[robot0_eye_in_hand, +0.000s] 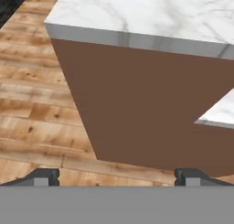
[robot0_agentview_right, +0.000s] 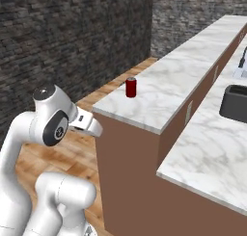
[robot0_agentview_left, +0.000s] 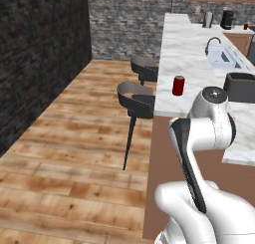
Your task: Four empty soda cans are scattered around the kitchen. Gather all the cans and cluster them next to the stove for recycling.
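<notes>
One red soda can stands upright on the raised marble bar counter, near its near end by the stool-side edge. A second tiny red can sits on the far back counter. Two dark stools line the bar on the wood floor; the left base view has them, plus a sink. Gripper is spread wide, empty, facing the brown counter side in the hand view.
</notes>
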